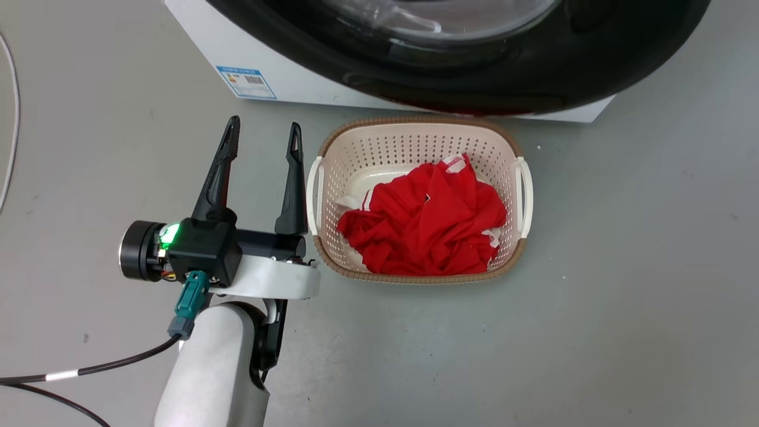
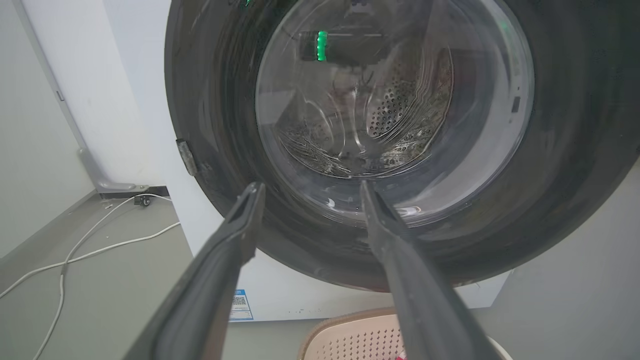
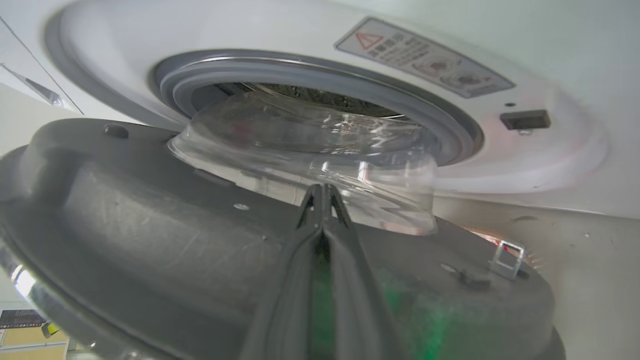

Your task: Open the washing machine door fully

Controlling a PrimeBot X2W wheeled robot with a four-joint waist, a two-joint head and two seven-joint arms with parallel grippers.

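In the head view the left end effector [image 1: 264, 126] is seen spread and empty, in the left wrist view the round glossy black washing machine door [image 2: 575, 150] is faced, and in the right wrist view the right end effector [image 3: 320, 190], closed on nothing, is set behind that door, judged only partly swung off the big white washing machine [image 3: 525, 165].

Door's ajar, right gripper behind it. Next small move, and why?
Probably push the right gripper outward against the washing machine door: shut, it points at the door's inner face by the glass bowl, and the door stands only part open.
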